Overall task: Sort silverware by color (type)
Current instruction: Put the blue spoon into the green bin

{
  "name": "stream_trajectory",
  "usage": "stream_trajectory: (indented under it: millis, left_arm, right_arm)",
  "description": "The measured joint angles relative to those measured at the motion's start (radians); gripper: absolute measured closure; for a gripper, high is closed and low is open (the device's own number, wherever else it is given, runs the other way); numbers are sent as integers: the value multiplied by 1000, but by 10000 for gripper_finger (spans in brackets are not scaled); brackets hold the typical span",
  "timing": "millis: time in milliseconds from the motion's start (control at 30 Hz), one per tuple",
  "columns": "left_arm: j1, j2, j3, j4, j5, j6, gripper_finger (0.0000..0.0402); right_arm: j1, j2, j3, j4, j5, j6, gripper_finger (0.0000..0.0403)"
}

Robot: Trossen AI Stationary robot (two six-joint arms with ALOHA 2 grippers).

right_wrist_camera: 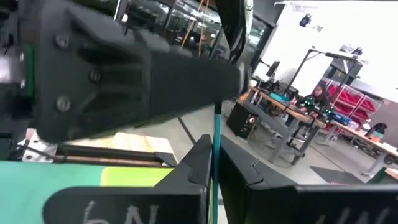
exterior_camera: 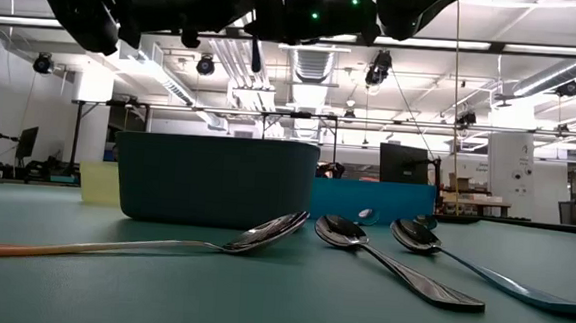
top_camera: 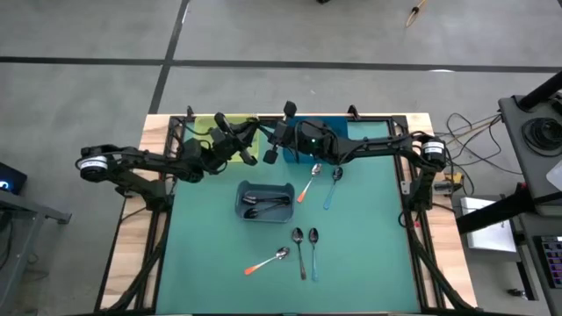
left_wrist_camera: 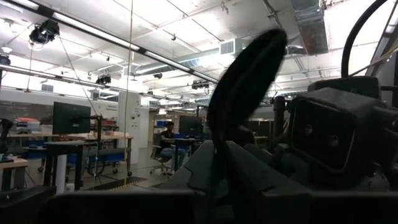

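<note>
A light-blue-handled spoon is held in the air between my two grippers above the table's far edge, near the yellow bin (top_camera: 230, 132). Its dark bowl (left_wrist_camera: 249, 81) stands up above my left gripper (left_wrist_camera: 219, 180); its thin handle (right_wrist_camera: 216, 134) runs down into my right gripper (right_wrist_camera: 214, 180). Both grippers are shut on it, left gripper (top_camera: 253, 151) facing right gripper (top_camera: 274, 151). On the green mat lie an orange-handled spoon (top_camera: 307, 186), a light-blue one (top_camera: 332, 189), another orange one (top_camera: 266, 262), a dark one (top_camera: 300, 250) and a light-blue one (top_camera: 313, 250). My left gripper pinches the spoon's stem just below the bowl (left_wrist_camera: 219, 155) between its two fingers, coming about level from the table's left. The bowl sticks up above the fingers, clear of the table. My right gripper pinches the light-blue handle (right_wrist_camera: 216, 149) between its two fingers, lower down than the left gripper's hold, coming about level from the table's right. The fingers lie across the handle. The spoon stands roughly upright, lifted clear.
A dark grey bin (top_camera: 265, 200) with dark spoons in it stands mid-table. A blue bin (top_camera: 342, 125) sits at the far edge, right of the yellow one. The mat's left and right strips are bare.
</note>
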Motion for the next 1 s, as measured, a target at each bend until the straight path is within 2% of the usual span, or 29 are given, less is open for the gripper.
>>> stream_trajectory:
  millis: [333,633,700,800,1000]
  left_arm:
    - [4,-81,-1,-119,-9,25,279]
    - [4,-319,-74,-327,-24,106,247]
    - [4,-380,-106,-339,-66,124,246]
    - [5,-469,-157,-343,-124,155,246]
    - [5,-596,-216,-362,-126,176,246]
  right_arm:
    - [-14,-2,65,-148,26,1,395]
    - [-84,1,244,-484,24,33,395]
    - [-108,11,290,-542,-8,46,395]
    - [-148,48,371,-626,-110,82,395]
    - [-190,218,599,-720,-237,70,395]
